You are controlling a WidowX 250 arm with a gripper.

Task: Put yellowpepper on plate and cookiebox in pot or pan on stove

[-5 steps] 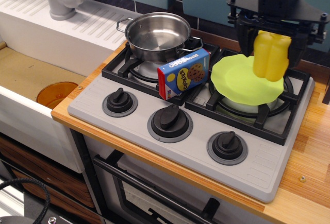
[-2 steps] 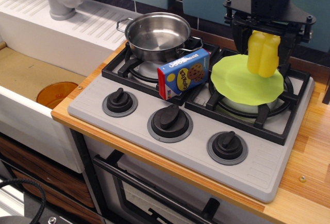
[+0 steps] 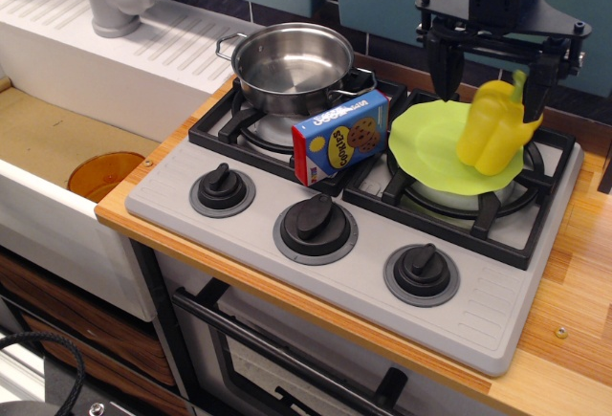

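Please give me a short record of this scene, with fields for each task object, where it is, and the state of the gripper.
yellowpepper: tilted on the plate, right side, released
plate: lime green, on the right burner of the stove
cookiebox: on the grate between the burners, leaning against the pot
pot: empty, on the left rear burner
gripper: open, above the pepper, fingers spread
orange disc: in the sink at left
done: pepper on plate
left: box into pot

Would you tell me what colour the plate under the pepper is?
Lime green; the plate shows best in the observation.image view.
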